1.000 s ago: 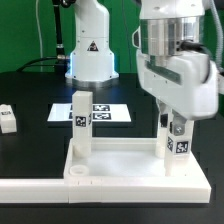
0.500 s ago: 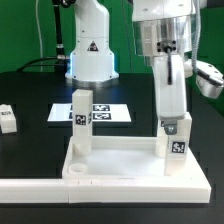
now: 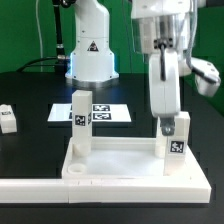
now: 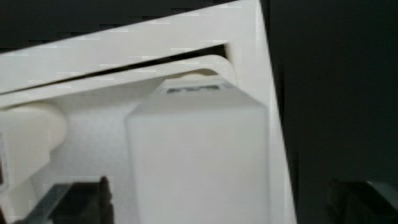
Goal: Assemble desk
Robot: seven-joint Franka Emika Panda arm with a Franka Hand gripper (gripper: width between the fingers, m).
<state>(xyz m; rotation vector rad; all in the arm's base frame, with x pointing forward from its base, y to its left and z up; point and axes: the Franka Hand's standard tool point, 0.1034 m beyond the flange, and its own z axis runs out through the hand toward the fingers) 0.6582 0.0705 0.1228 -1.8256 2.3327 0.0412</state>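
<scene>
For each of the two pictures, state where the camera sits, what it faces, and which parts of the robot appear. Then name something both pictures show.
Exterior view: off the arm, low and level, facing the desk, its three standing legs; arm and gripper visible.
Wrist view: on the wrist, looking down at the desk close up; dark jaw tips at the frame edge.
Shared: the desk.

The desk (image 3: 130, 160) is showing as smooth white plastic with a faint satin sheen, its three upright legs (image 3: 80, 120) of the same moulded material and carrying matt black-and-white printed tags. A loose leg (image 3: 8, 118) on the table is looking alike. The table (image 3: 30, 90) is appearing as matt black, cloth-like. The marker board (image 3: 105, 112) is reading as flat, paper-like white. The arm's casing (image 3: 170, 60) is gleaming as glossy white plastic. In the wrist view, the desk surface (image 4: 196, 140) is looking smooth and softly shaded.
</scene>
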